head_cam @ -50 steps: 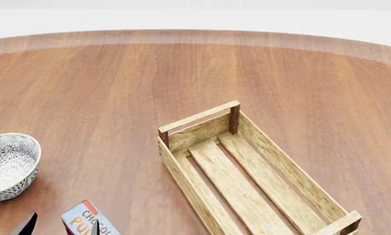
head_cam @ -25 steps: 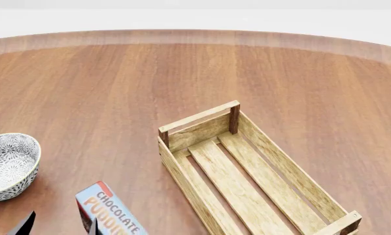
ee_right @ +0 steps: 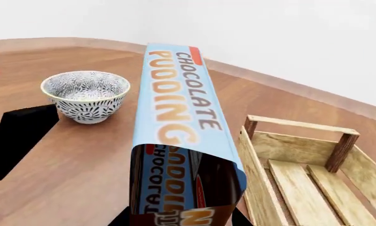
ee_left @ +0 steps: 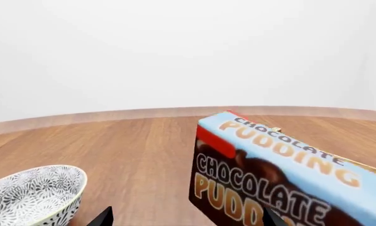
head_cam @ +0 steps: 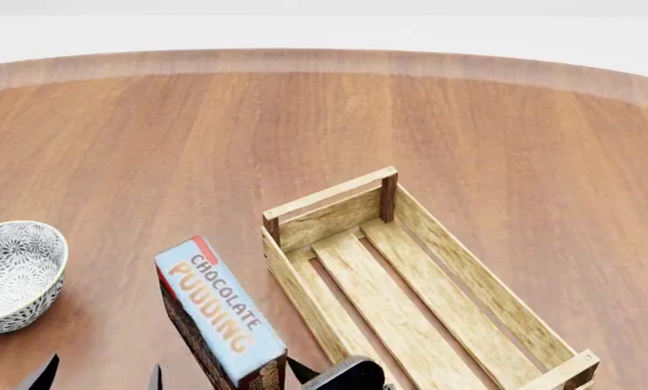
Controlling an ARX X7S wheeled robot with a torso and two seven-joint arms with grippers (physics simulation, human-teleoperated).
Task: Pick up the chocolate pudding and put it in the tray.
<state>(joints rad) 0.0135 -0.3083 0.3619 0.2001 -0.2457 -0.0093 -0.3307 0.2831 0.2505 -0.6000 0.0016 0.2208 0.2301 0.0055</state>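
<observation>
Claw, right [ee_right: 178,217]: closed on the near end of the chocolate pudding [head_cam: 218,318], dark fingertips [ee_right: 120,217] showing on either side of the carton at the lower edge of the right wrist view. In the head view only a grey rounded part of that arm is visible just beside the carton's near end.

Carton is off the surface [head_cam: 302,122], tilted, light-blue lettered face up, red-edged far end pointing away from the robot. Dark brown side faces the left wrist camera, lettering readable there.

Claw, left [head_cam: 99,378]: two dark fingertips [head_cam: 45,374] stand apart at the lower edge of the head view, nothing between them, so open. It sits just left of the carton, not touching it.

Tray [head_cam: 335,321]: wooden slatted crate on the surface, just right of the carton, long axis running away and to the left. Carton is beside the tray's near long wall, outside it. Nothing lies on the slats that show.

Bowl [head_cam: 15,275]: round, grey-white patterned, upright on the surface, well left of the carton.
</observation>
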